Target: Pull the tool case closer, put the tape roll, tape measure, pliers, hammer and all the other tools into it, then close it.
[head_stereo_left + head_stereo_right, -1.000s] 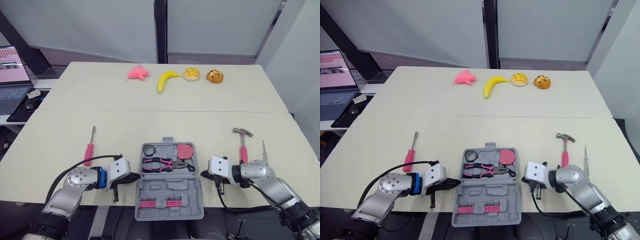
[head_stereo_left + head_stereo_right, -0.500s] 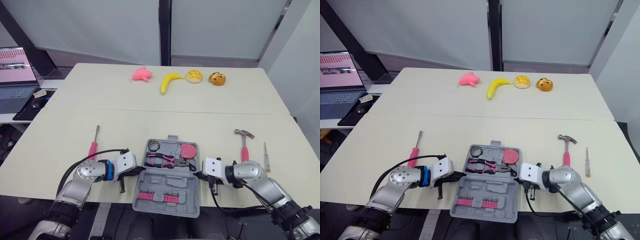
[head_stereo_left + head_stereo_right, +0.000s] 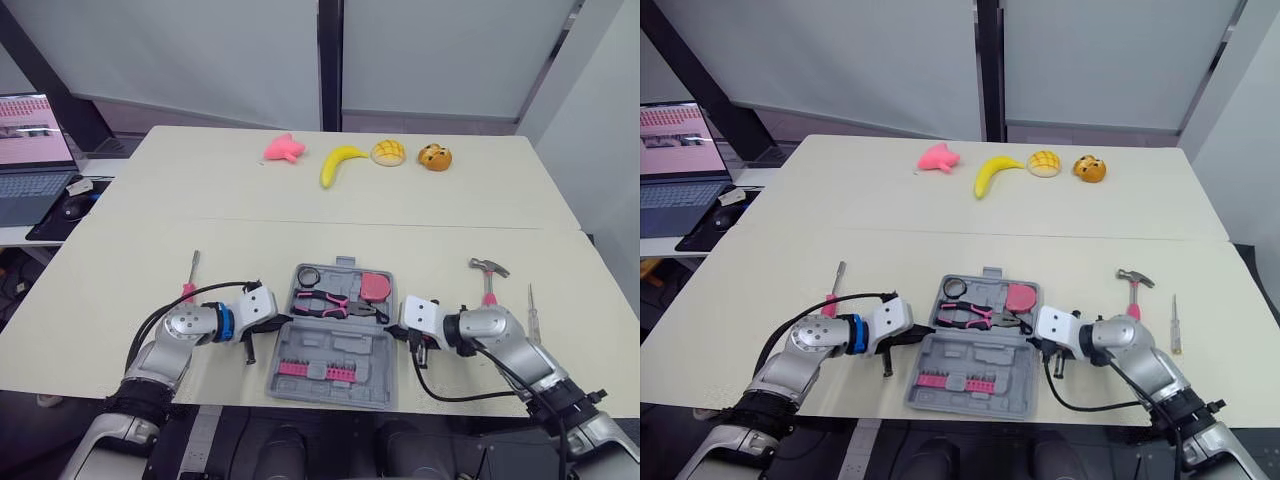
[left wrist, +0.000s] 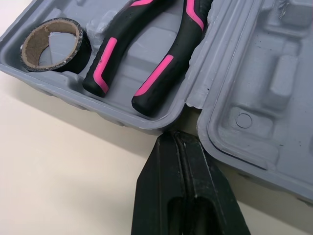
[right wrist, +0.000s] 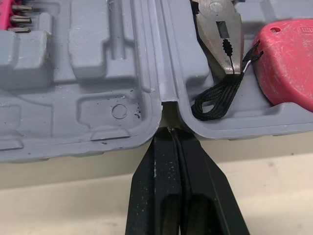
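The grey tool case [image 3: 352, 343] lies open near the table's front edge. Its far half holds the tape roll [image 3: 307, 276], the pink-and-black pliers [image 3: 335, 305] and the pink tape measure [image 3: 374, 287]. The near half carries a row of pink bits [image 3: 312, 369]. My left gripper [image 3: 278, 322] is shut, its tip against the case's left hinge notch [image 4: 175, 139]. My right gripper [image 3: 397, 330] is shut too, with its tip touching the right hinge notch [image 5: 169, 134]. On the table lie a pink screwdriver [image 3: 188, 283] at the left, and the hammer [image 3: 487, 272] and a thin screwdriver [image 3: 531, 310] at the right.
At the far side lie a pink toy [image 3: 281, 149], a banana [image 3: 336, 162] and two bread toys [image 3: 387, 152] [image 3: 433, 157]. A laptop [image 3: 30, 155] stands on a desk to the left. The case's near edge lies close to the table's front edge.
The view shifted about a second ago. Since half a second ago the case has slid slightly away from the front edge, and both shut grippers have moved with it at the hinge.
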